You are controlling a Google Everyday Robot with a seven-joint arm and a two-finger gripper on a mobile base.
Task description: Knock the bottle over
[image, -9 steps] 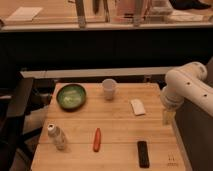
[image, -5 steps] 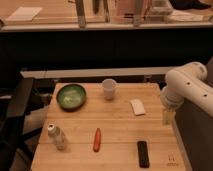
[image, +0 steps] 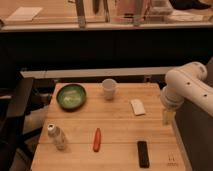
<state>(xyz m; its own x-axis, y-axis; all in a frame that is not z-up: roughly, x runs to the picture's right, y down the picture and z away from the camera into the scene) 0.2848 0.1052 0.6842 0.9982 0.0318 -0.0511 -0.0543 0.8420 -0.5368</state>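
Beside the table point(image: 120, 127), right edge, hand point(image: 167, 119) unmoved, bottle point(image: 57, 136) upright.

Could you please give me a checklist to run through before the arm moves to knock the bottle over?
1. Bottle upright, near the front left corner of the table: ok.
2. Gripper open and empty, at the table's right edge: ok.
3. Gripper close to the bottle: not ok, it hangs across the table.
4. Low path free: not ok, the carrot lies just right of the bottle.
5. Bottle apart from the green bowl: ok.
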